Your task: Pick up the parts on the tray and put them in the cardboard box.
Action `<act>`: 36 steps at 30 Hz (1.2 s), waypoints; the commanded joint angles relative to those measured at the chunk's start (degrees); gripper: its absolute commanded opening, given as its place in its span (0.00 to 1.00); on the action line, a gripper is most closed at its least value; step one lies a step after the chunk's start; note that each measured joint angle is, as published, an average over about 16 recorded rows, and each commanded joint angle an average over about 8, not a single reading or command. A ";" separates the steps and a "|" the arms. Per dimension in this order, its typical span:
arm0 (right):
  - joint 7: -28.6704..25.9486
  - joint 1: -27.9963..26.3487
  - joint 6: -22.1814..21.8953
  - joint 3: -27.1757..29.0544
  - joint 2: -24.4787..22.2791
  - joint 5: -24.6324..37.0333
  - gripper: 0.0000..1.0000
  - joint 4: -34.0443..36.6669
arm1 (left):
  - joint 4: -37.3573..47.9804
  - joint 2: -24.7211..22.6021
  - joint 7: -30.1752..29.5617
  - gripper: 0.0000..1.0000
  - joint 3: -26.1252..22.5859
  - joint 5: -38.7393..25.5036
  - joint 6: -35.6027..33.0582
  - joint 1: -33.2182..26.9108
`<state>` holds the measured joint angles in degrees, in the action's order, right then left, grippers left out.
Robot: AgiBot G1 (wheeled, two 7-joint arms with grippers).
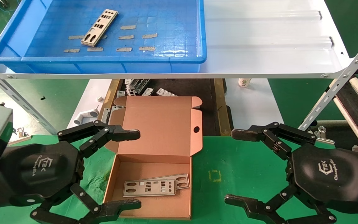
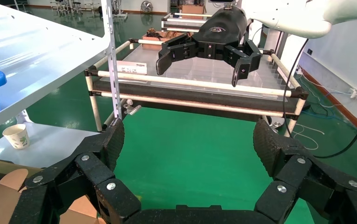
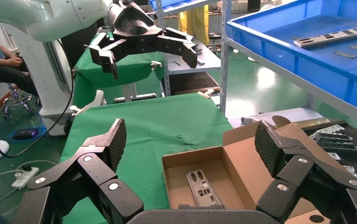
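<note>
Last part [image 1: 99, 27] lies slightly left of centre in the tray [image 1: 29, 58], long way running near-left to far-right. Left gripper [image 1: 128, 168], jaws wide & empty by the box [image 1: 154, 161], is nearer than right gripper [image 1: 236, 166], also wide.

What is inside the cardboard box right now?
Inside the open cardboard box, two flat metal parts lie on the floor, the front one overlapping the rear. The overlapped portion of the rear plate is covered, so anything beneath them cannot be seen.
</note>
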<state>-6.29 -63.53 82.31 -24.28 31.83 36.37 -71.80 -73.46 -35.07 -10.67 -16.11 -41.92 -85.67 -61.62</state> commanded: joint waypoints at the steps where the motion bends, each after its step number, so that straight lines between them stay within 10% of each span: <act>1: 0.00 0.00 0.00 0.00 0.00 0.00 1.00 0.00 | 0.00 0.00 0.00 1.00 0.00 0.00 0.00 0.00; 28: 0.00 0.00 0.00 0.00 0.00 0.00 0.99 0.00 | 0.00 0.00 0.00 1.00 0.00 0.00 0.00 0.00; 36: 0.00 0.00 0.00 0.00 0.00 0.00 0.19 0.00 | 0.02 -0.02 0.00 1.00 0.02 0.00 0.06 0.00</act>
<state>-6.29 -63.53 82.31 -24.28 31.83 36.37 -71.80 -73.21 -35.27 -10.58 -16.07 -42.14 -85.16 -61.78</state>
